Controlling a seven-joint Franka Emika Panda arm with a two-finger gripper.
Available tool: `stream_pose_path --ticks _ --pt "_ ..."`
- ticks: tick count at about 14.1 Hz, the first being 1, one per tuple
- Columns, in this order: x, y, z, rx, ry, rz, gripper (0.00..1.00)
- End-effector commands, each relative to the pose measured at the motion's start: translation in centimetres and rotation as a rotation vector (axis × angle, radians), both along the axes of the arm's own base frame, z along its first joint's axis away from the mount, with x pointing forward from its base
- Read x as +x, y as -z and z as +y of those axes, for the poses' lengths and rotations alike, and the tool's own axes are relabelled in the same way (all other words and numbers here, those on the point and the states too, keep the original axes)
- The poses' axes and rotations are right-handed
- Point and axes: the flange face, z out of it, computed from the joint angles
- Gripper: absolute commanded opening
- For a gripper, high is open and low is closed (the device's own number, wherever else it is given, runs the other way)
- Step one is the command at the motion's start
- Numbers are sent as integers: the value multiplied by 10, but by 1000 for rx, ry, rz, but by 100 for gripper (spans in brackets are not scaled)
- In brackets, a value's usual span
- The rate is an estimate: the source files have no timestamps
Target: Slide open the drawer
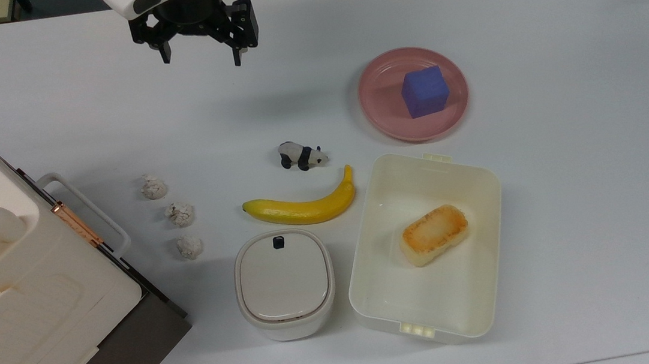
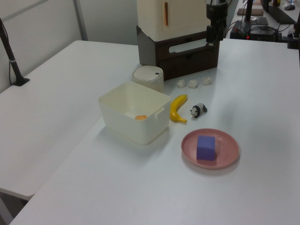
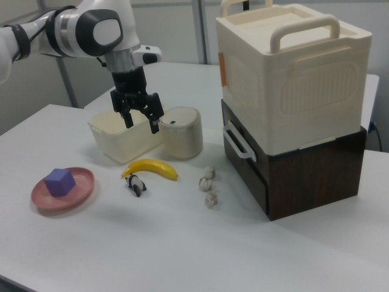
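Gripper (image 1: 201,55) hangs above the bench (image 1: 571,180), fingers spread and holding nothing, well apart from the drawer (image 3: 243,159). Drawer looks fully shut in the dark base under the cream cabinet (image 3: 292,73), at the top view's left edge. Its white loop handle (image 1: 86,210) juts toward the three crumpled lumps (image 1: 178,214), probably leaving room for a finger behind it. Approach not started.

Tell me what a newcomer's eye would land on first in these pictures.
Probably the tall cream cabinet stacked on the dark drawer with its white loop handle, at the right view's right. Next, the open end effector hanging above the table, apart from everything. Then the colours: the yellow banana mid-table and the blue cube on the pink plate.
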Motion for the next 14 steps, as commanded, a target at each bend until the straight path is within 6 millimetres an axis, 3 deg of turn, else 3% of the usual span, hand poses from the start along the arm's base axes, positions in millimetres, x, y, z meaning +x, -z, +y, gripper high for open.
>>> stream_pose_path --ticks 1,14 --pt "-7 4 4 -10 -46 25 100" --pt "-8 8 6 -7 -89 38 100"
